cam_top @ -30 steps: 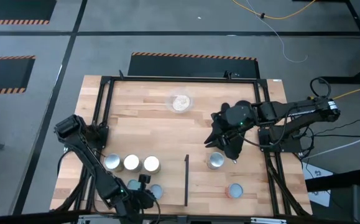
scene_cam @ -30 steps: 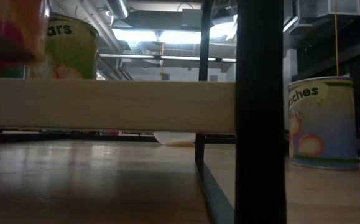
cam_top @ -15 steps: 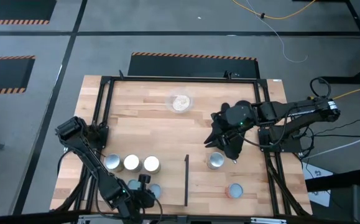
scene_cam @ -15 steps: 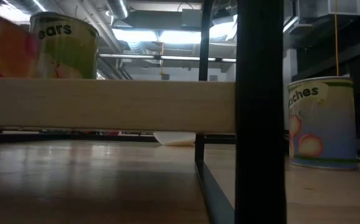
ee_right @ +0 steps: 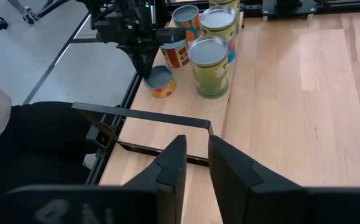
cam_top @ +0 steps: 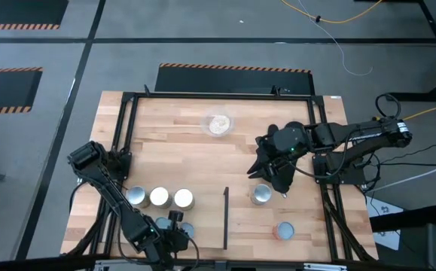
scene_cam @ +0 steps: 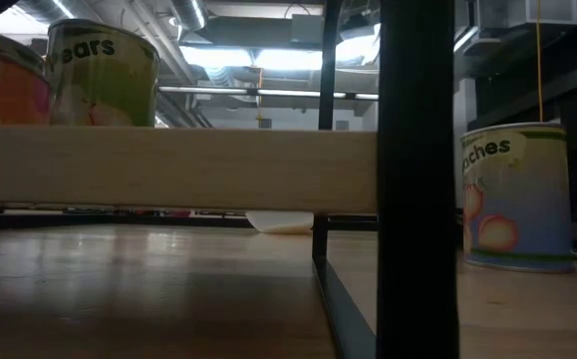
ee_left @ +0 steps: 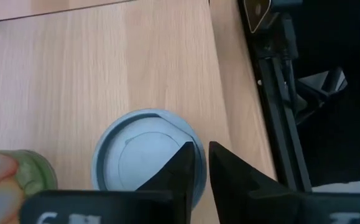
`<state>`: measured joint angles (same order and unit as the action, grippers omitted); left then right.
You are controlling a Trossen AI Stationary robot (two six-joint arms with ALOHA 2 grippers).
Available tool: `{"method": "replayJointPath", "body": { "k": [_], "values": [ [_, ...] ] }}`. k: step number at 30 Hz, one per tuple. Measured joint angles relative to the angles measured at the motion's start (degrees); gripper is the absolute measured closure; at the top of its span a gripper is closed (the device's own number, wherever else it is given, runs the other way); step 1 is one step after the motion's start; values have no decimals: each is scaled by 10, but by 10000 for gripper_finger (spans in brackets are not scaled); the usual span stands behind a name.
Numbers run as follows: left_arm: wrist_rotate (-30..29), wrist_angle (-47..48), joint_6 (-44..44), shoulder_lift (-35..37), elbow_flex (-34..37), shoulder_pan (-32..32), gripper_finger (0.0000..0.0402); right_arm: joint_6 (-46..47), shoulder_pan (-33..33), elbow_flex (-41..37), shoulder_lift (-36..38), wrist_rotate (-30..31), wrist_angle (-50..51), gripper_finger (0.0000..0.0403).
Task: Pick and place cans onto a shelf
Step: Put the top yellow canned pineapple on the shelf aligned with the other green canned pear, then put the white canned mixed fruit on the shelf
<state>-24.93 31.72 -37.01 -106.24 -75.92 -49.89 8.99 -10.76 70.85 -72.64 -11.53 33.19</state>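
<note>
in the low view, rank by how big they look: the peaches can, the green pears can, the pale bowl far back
1. Peaches can, whole and standing on the table, looks largest.
2. Green pears can, smaller, but only its upper part shows above the shelf plank, so this is unsure.
3. Pale bowl, smallest, partly hidden and farthest back.

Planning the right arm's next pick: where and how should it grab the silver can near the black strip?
Grip the silver can by its round side wall, coming straight down from above. It stands upright, apart from the black strip and the red-sided can, so fingers fit either side. The right gripper hangs beside it.
</note>
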Motion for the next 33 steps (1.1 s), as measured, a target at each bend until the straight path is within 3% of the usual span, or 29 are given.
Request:
{"method": "replayJointPath", "body": {
  "k": [17, 25, 33],
  "values": [
    [-15, 4, 1, 12, 0, 1, 332, 18, -18, 0, 0, -1, 0, 331],
    [-39, -1, 29, 42, 0, 1, 330, 96, -74, 0, 0, -1, 1, 331],
    [-92, -19, 53, 49, 0, 15, 333, 251, -178, 0, 0, 21, 54, 331]
  ]
}}
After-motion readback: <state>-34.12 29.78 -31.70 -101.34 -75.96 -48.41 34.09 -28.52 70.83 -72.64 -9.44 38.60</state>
